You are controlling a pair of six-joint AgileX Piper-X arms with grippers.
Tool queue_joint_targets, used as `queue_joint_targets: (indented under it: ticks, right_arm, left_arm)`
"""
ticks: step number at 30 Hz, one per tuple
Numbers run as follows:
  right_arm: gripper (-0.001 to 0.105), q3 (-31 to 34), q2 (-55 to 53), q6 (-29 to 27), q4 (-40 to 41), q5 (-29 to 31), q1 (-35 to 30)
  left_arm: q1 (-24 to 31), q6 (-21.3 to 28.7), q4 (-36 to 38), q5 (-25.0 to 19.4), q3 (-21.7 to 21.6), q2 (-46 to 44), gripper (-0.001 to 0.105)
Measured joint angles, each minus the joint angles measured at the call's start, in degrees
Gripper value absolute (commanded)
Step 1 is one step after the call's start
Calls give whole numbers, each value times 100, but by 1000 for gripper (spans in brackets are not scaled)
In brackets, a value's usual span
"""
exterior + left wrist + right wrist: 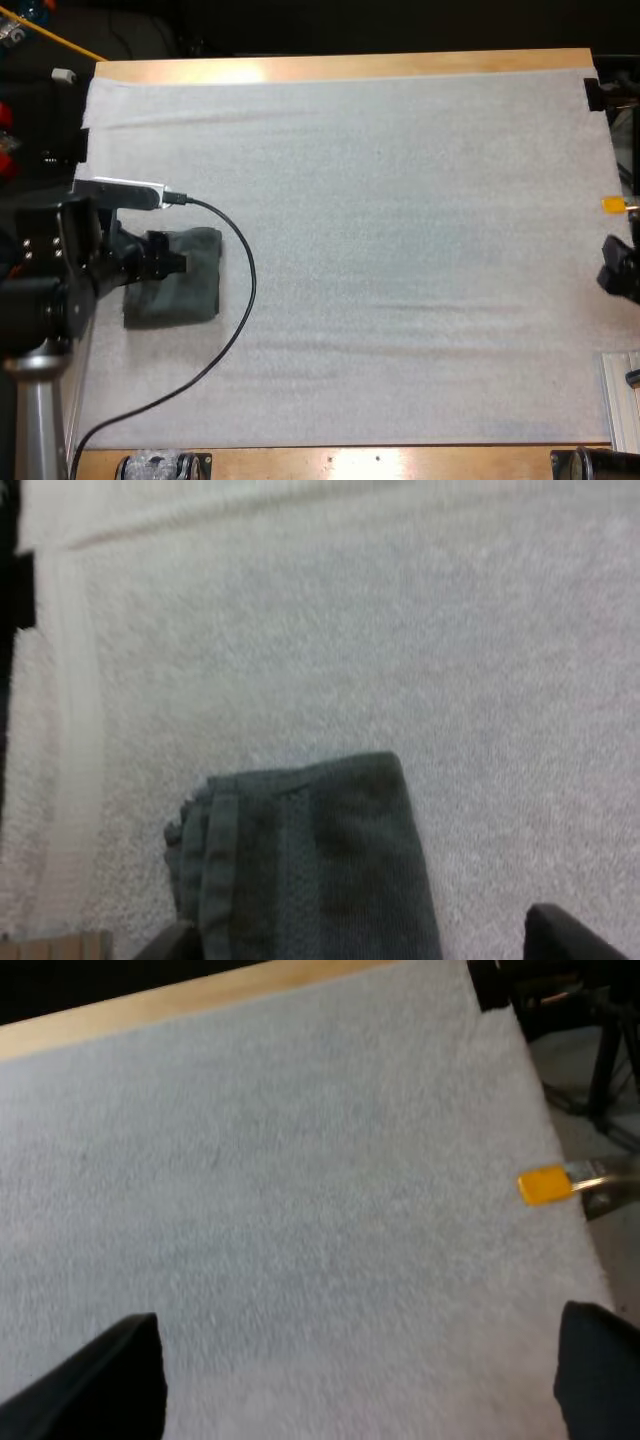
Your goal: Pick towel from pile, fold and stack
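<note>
A folded dark grey-green towel (185, 285) lies flat near the left edge of the white mat (400, 250). My left gripper (166, 260) hovers over the towel's left part. In the left wrist view the towel (310, 870) shows layered folded edges on one side. My left gripper (360, 945) is open there, one fingertip (165, 944) at the layered edge and the other out over bare mat. My right gripper (618, 268) sits at the mat's right edge. In its own view my right gripper (350, 1380) is open above bare mat (300, 1210).
The mat's left border (75, 740) runs close beside the towel. A metal rail (622, 398) sits at the table's near right corner. An orange mark (545, 1185) lies at the mat's right edge. The wooden table edge (350, 66) bounds the far side.
</note>
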Motion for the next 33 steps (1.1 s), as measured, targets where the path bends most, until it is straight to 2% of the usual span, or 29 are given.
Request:
queue_joint_targets:
  ticks: [5,11,17,22,25,33]
  right_arm:
    - [77,-5,-630,-286,178,0,0]
    - [77,-85,-1439,-334,421,0,0]
    - [77,-86,-2041,-334,660,-32,0]
    - [77,-90,-2480,-294,1057,-449,0]
    - [77,-90,-2750,-280,1206,-506,0]
    - [77,-108,-3465,-97,1718,-516,0]
  left_arm:
    - [0,-21,31,244,0,-475,62]
    - [0,-63,187,385,70,-1164,62]
    - [0,-143,321,385,482,-2184,62]
    - [0,-152,377,385,930,-3196,62]
    - [0,-102,431,385,1112,-3799,62]
    - [0,161,963,385,1216,-5148,62]
